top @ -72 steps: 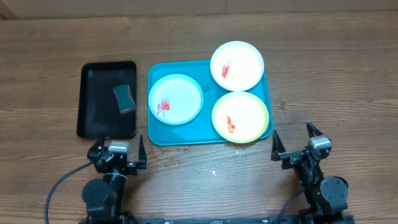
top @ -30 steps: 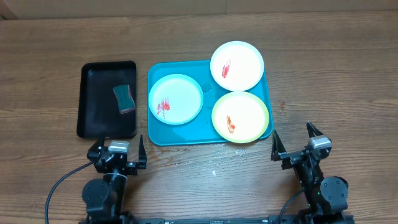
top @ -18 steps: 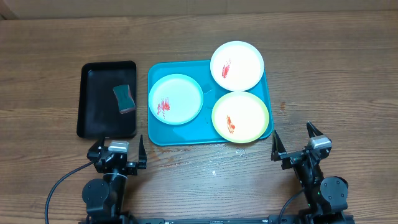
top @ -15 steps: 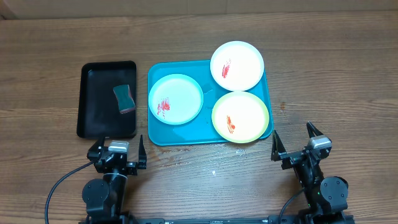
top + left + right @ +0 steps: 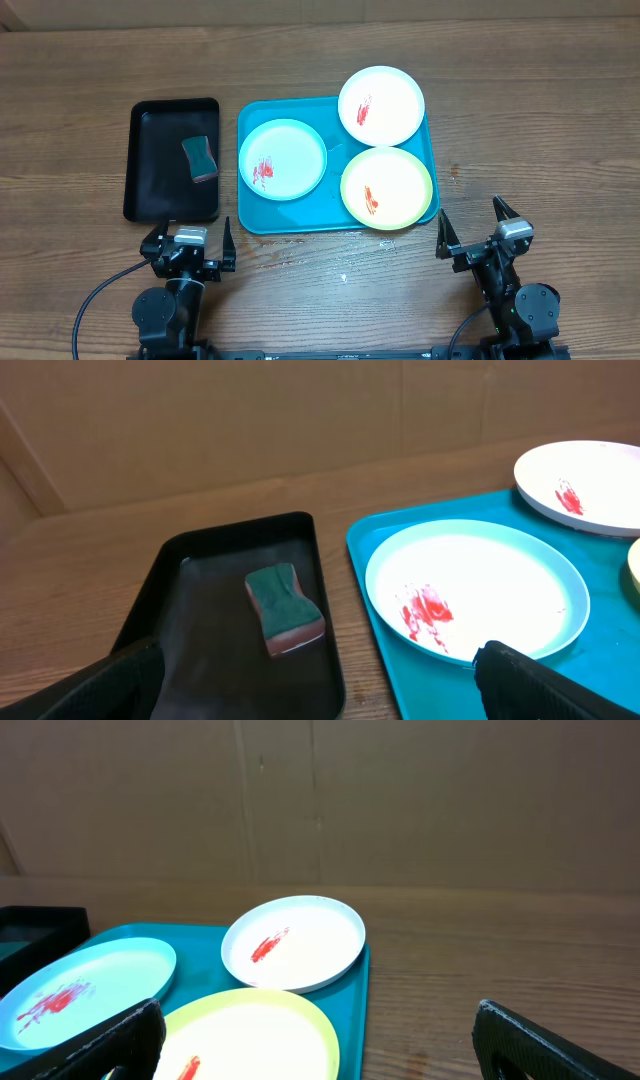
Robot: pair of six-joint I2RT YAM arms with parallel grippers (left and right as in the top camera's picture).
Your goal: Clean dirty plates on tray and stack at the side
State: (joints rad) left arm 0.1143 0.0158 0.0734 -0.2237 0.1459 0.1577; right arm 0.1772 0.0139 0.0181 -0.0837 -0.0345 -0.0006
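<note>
Tray [image 5: 300, 218] sits center of the overhead frame on the desk [image 5: 540, 120], with all three plates on it, none stacked. You've got the light blue plate [image 5: 282, 159] on the tray's left half, red smear low and left on its face. The white plate [image 5: 381, 105] is at the upper right, hanging out past the tray's top rim, with its smear left of center. The yellow-green plate [image 5: 387, 188] is at the lower right, reaching the right rim and just beside the other two, also with its smear left of center. Left of the tray and close beside it is the black tray [image 5: 150, 195], and a green-and-red sponge [image 5: 199, 159] lies tilted on its right half. The left fingers [image 5: 227, 245] are spread wide with nothing between them, parked at the lower left just below the black tray. The right fingers [image 5: 441, 235] are likewise spread and empty at the lower right, near the tray's lower right corner. Your left wrist view looks at the sponge and the blue plate. The right wrist view takes in all three plates.
</note>
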